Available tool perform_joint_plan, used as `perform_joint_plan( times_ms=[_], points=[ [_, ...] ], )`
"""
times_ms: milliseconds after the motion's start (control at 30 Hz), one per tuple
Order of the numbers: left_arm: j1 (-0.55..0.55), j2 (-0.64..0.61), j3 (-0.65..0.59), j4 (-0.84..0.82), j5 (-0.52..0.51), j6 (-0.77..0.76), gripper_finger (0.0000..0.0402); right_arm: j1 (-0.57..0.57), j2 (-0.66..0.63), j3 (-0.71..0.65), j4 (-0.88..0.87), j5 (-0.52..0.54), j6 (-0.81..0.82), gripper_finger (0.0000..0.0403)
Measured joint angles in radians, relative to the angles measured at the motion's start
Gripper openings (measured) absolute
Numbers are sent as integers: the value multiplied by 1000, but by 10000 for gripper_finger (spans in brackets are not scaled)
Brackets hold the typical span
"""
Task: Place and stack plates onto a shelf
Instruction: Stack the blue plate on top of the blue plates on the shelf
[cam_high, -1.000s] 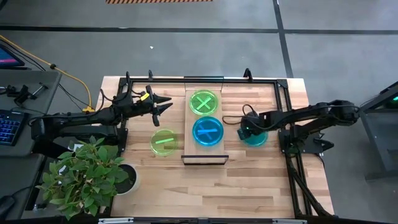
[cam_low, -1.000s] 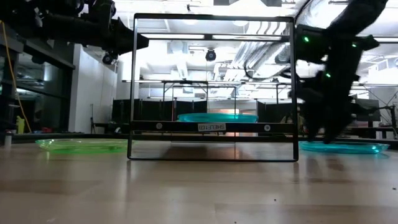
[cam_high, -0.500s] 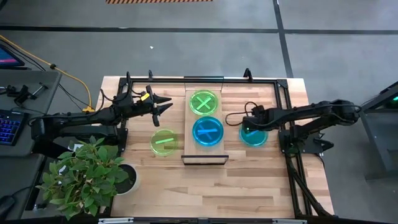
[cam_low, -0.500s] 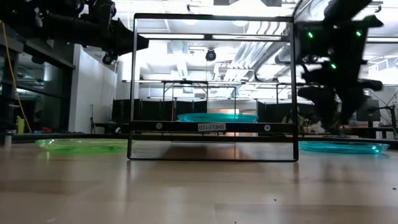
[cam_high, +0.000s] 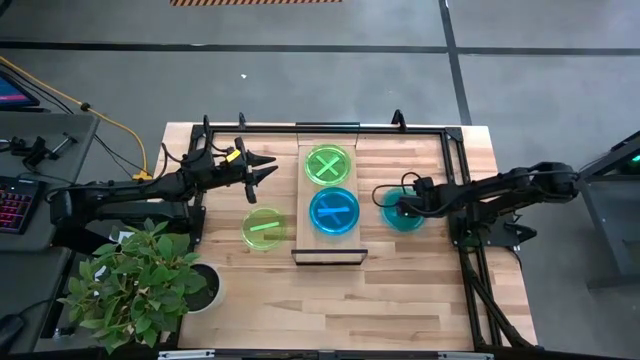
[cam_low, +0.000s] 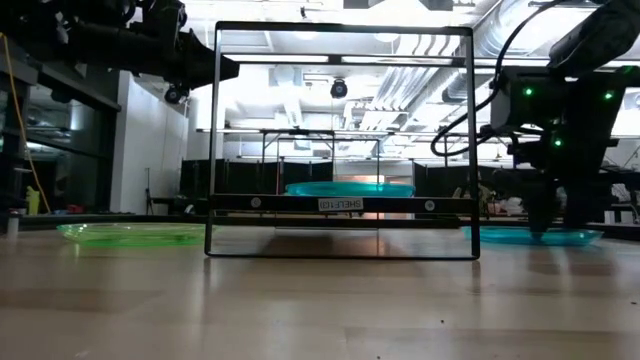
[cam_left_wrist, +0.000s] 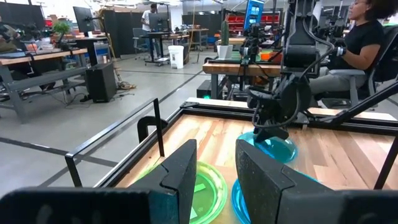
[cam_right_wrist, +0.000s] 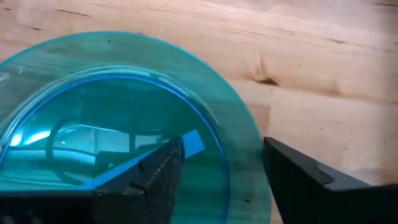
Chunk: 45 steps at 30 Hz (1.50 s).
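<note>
Your shelf (cam_high: 329, 249) is a narrow light-wood board with dark metal bars at its short ends, sitting mid-bench. Two round translucent plastic plates lie on it side by side: a yellow-green plate (cam_high: 328, 165) toward the far end and a blue plate (cam_high: 334, 211) toward the near end, each marked with a bright cross. Each has another plate on top of it.

Off the shelf, a cyan plate (cam_high: 403, 214) lies flat on the bench (cam_high: 400, 290) to the right of the board. In the right wrist view you see its glossy see-through rim, a raised inner ring and a bright blue stripe (cam_right_wrist: 143, 163) across its face. Another yellow-green plate (cam_high: 264, 228), with a single bright stripe, lies flat on the wood to the left of the shelf.

Your right pincer (cam_high: 403, 203) is down over the cyan plate. Its dark fingers (cam_right_wrist: 311, 180) stand apart, straddling the plate's edge, one over the plate's face and one outside the rim. Compared with a second ago, this arm has moved slightly away from the shelf and dropped lower; the low view now has it reaching the plate, and the plate sits a little nearer the shelf.

Your left pincer (cam_high: 262, 166) hangs in the air beyond the stray yellow-green plate, left of the shelf, fingers apart and holding nothing, just where it was a second ago.

A potted plant (cam_high: 140, 283) stands at the bench's near-left corner.
</note>
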Motion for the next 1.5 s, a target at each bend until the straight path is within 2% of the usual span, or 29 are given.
perform_joint_plan(
  times_ms=[133, 333, 400, 700, 1100, 1300, 1500],
  points=[
    [0, 0, 0, 0, 0, 0, 104, 21, 2, -3, 51, 29, -7, 159],
    [0, 0, 0, 0, 0, 0, 104, 48, 3, -4, 73, 76, -11, 37],
    [0, 0, 0, 0, 0, 0, 104, 62, 4, -4, 73, 100, -12, 10],
    [0, 0, 0, 0, 0, 0, 104, 90, -55, -6, 60, 158, -10, 1],
    [0, 0, 0, 0, 0, 0, 104, 127, -371, -2, 31, 277, -81, 0],
    [0, 0, 0, 0, 0, 0, 104, 140, -475, 93, -51, 356, -164, 0],
    [0, 0, 0, 0, 0, 0, 104, 139, -481, 185, -51, 404, -272, 0]
  ],
)
